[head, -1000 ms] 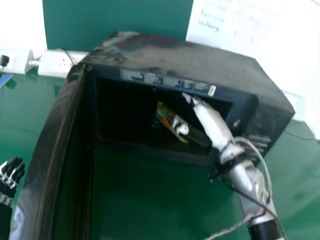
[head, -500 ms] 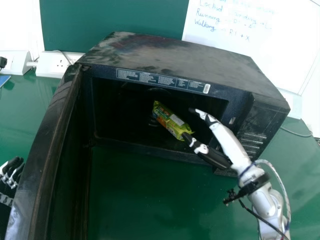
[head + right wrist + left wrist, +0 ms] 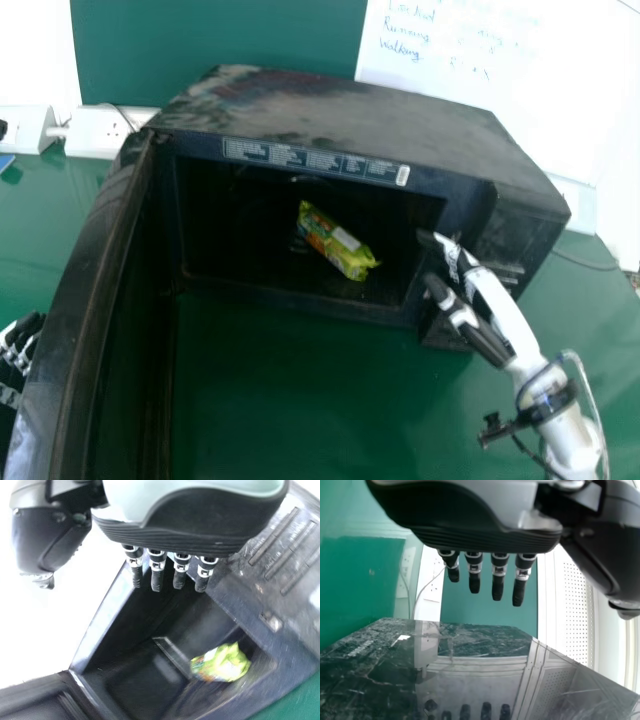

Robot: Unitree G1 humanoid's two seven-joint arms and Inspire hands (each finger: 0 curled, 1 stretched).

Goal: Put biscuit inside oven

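Black casing frames the open oven [image 3: 330, 110], whose door [image 3: 90, 290] is swung out wide at the left of the head view, its long edge running toward the robot. Inside the cavity, the yellow-green biscuit packet [image 3: 335, 245] lies slantwise, one end pointing deeper in, the other toward the right and the near sill. Dark room opens to the left of it, above it, and in a narrower gap between it and the right wall. The right hand [image 3: 512, 325] is at the right side of the mouth, its tips overlapping that edge of the frame in the head view; whether they are inside the opening or just in front I cannot tell. Its fingers [image 3: 156, 577] are extended and loose, gripping nothing, with the thumb apart from them and a gap between the hand and the packet. Between the door and the right arm, green table [image 3: 290, 400] stretches in front of the sill. The left hand [image 3: 18, 350] is at the head view's left edge, on the outer side of the door; its fingers [image 3: 518, 592] are released and nearly straight, mirrored in a glossy dark surface. A white socket strip [image 3: 95, 130] stands behind the oven's left rear corner.
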